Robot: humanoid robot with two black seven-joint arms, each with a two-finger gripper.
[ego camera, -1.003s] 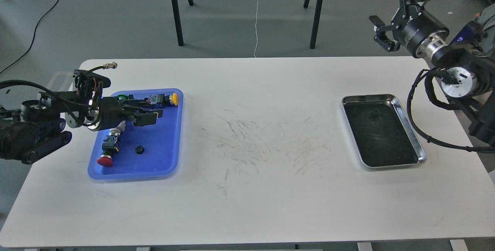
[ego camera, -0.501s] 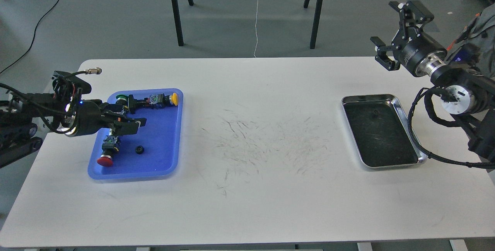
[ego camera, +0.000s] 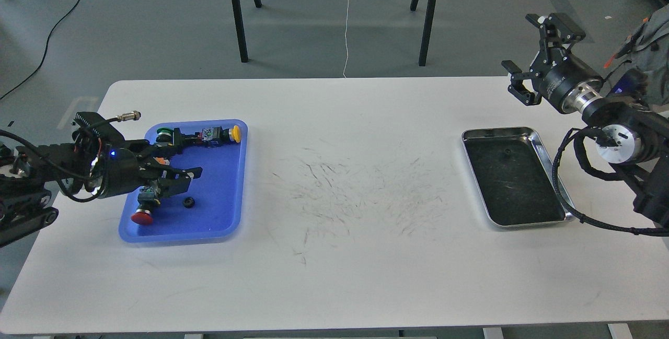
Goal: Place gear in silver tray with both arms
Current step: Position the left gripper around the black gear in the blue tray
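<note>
White table (ego camera: pixel 334 255), blue tray (ego camera: pixel 225 219) at the left end, silver tray (ego camera: pixel 543 138) well apart at the right end, its floor bare apart from one small dark speck I can't identify. Left gripper (ego camera: pixel 183 159) low over the blue tray, jaws spread, holding nothing; right gripper (ego camera: pixel 538 57) up beyond the table's far right corner, jaws spread, empty too. The gear (ego camera: pixel 188 202) lies on the blue tray floor, just below the left fingers, near the red-capped button (ego camera: pixel 142 217). Risks, my read: gear is tiny and flat, so the fingers could skid off or flick it; clutter of button switches close by could get clipped; long carry or handover across the table invites a drop.
</note>
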